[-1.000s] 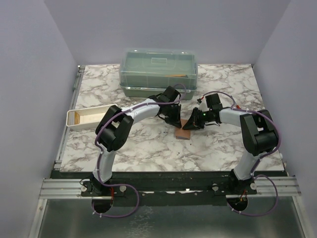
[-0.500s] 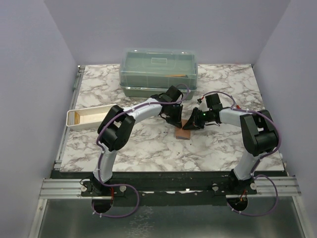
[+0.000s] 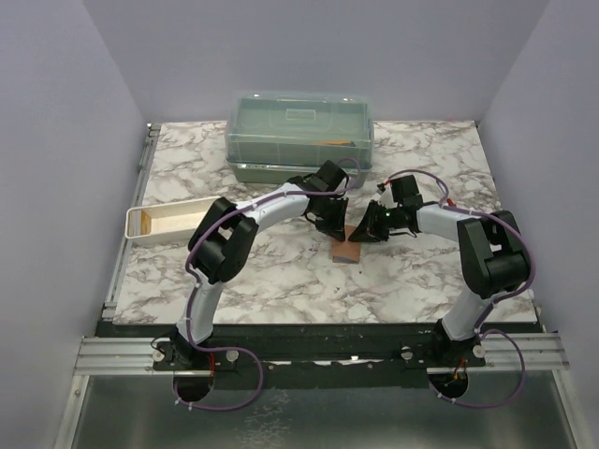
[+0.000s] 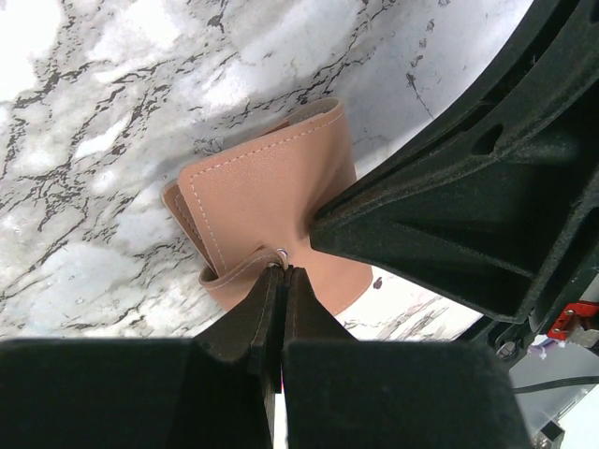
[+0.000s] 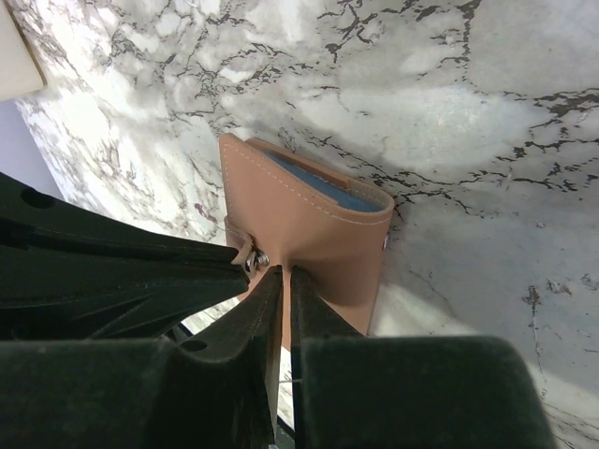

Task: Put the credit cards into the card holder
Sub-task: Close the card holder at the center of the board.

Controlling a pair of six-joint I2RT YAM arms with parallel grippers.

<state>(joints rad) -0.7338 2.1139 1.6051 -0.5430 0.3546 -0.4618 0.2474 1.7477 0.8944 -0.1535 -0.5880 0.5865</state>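
Closing a touch tighter than a second ago, the right claw (image 5: 284,273) nips the cover edge of the card holder (image 3: 344,251), while the left claw (image 4: 282,273), pressed together, pinches the snap tab (image 4: 281,253). Both have drawn slightly to the right, and the holder lies mostly folded near the middle of the desk (image 3: 281,281). Opening looks barely begun, so nothing can go in yet. No loose credit cards show; a white tray (image 3: 178,220) sits at the left edge and a green lidded box (image 3: 299,131) at the far edge, neither obstructing.
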